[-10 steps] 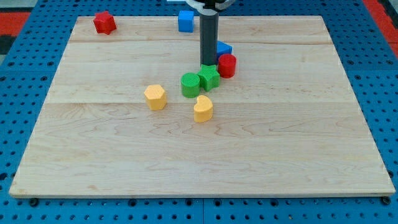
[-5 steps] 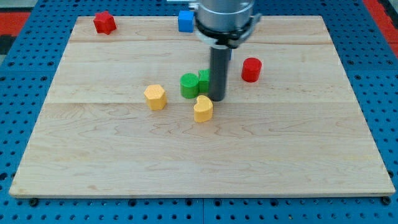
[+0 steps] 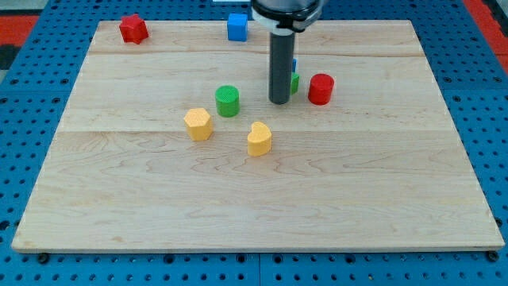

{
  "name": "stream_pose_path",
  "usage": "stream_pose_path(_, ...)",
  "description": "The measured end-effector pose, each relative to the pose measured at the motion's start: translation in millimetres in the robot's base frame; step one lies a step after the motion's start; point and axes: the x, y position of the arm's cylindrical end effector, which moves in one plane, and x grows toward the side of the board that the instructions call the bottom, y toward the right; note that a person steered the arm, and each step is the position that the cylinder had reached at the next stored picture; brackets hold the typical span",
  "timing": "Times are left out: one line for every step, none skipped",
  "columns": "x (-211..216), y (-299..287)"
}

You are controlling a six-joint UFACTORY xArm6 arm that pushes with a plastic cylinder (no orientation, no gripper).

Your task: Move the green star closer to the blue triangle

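Beside my tip (image 3: pixel 279 102) stand green cylinder (image 3: pixel 227 101) and red cylinder (image 3: pixel 321 89).

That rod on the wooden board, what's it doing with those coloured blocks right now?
My tip stands near the board's upper middle, directly in front of the green star, which shows only as a green sliver at the rod's right edge. A bit of the blue triangle peeks out just above it, so the two look close together. The red cylinder sits just to the view's right, and the green cylinder lies apart to the left.
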Motion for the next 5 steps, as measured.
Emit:
stream_pose_path(-7.2,27.8)
stream_pose_path(-6.2,19.3)
stream_pose_path(-5.4,7.1)
stream_pose_path(-7.9,6.3)
stream_pose_path(-14.2,6.3)
